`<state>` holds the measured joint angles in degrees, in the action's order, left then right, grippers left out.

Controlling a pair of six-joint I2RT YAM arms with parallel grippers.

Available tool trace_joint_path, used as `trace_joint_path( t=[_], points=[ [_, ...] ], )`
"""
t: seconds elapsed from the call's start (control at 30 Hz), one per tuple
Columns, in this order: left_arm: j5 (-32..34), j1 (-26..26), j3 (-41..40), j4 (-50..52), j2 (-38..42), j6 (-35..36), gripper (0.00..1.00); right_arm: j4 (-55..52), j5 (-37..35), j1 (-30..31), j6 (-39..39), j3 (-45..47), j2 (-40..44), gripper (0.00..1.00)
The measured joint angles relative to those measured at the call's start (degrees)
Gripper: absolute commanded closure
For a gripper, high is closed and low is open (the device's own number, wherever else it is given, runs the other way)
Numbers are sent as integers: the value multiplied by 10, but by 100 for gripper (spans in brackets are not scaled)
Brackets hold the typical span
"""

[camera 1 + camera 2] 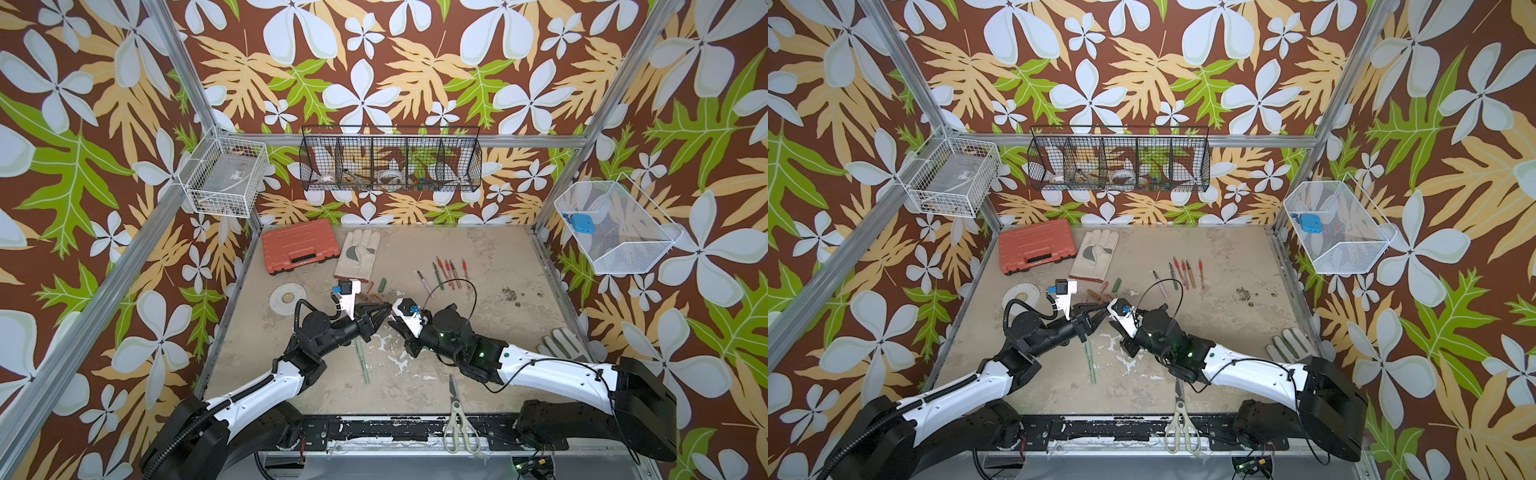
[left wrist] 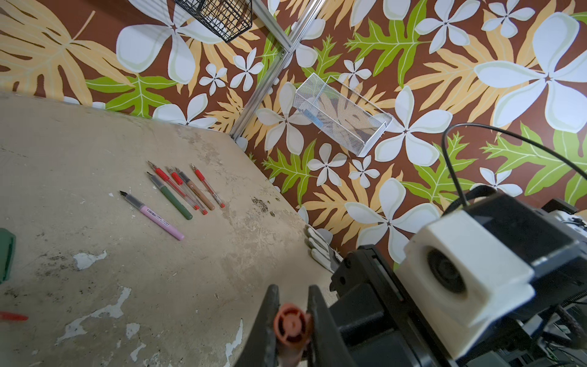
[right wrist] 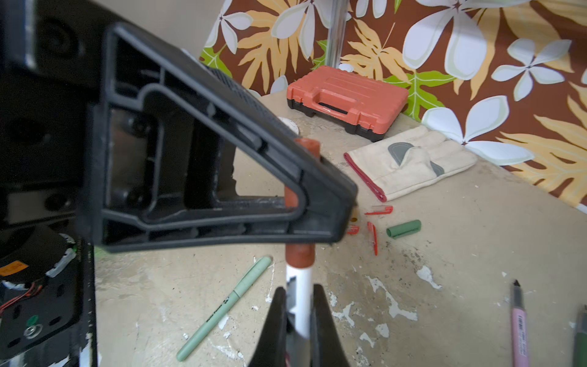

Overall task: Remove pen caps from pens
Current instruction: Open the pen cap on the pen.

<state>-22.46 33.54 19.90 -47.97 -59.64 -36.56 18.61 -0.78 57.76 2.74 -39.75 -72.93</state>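
Observation:
Mid-table in both top views my left gripper [image 1: 384, 312] and right gripper [image 1: 394, 323] meet tip to tip. The left gripper [image 2: 292, 289] is shut on the brown pen cap [image 2: 291, 324] of a white-and-brown pen. The right gripper [image 3: 298, 290] is shut on that pen's white barrel [image 3: 299, 276], and the cap [image 3: 298, 255] still sits on the pen. A capped pale green pen [image 1: 362, 361] lies under the left wrist. Several uncapped pens [image 1: 446, 270] lie in a row farther back. Loose caps, a dark green one [image 3: 404, 228] and red ones [image 3: 373, 236], lie near the glove.
A red toolbox [image 1: 299, 245] and a work glove [image 1: 358, 253] lie at the back left, with a white disc [image 1: 287, 297] nearer. A second glove [image 1: 561, 343] lies at the right edge. Scissors [image 1: 457, 419] lie at the front edge. Wire baskets [image 1: 390, 164] hang on the walls.

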Motion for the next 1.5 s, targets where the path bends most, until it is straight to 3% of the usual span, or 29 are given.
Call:
trace_joint_path(
  t=[0.23, 0.57, 0.8, 0.9, 1.07, 1.17, 1.3, 1.5],
  points=[
    [3, 0, -16, -5, 23, -4, 100, 5, 35, -1, -2, 2, 5, 100],
    [6, 0, -24, -8, 34, -4, 100, 16, 200, -58, 19, 2, -7, 100],
    [-5, 0, -33, -10, 51, 0, 100, 38, 260, -73, 34, 12, -8, 100],
    [0, -1, -33, -9, 46, -1, 100, 18, 216, -60, 28, 4, -7, 100],
    [29, -7, -28, -15, 42, -6, 100, -44, 3, 29, -4, -3, 10, 100],
    [71, -11, -28, -1, 42, -4, 100, -62, -81, 94, -38, -23, -6, 100],
    [88, -11, -28, 1, 43, -4, 100, -66, -141, 98, -45, -24, -7, 100],
    [100, -12, -28, 2, 54, -3, 100, -59, -115, 62, -42, -6, 26, 100]
  ],
)
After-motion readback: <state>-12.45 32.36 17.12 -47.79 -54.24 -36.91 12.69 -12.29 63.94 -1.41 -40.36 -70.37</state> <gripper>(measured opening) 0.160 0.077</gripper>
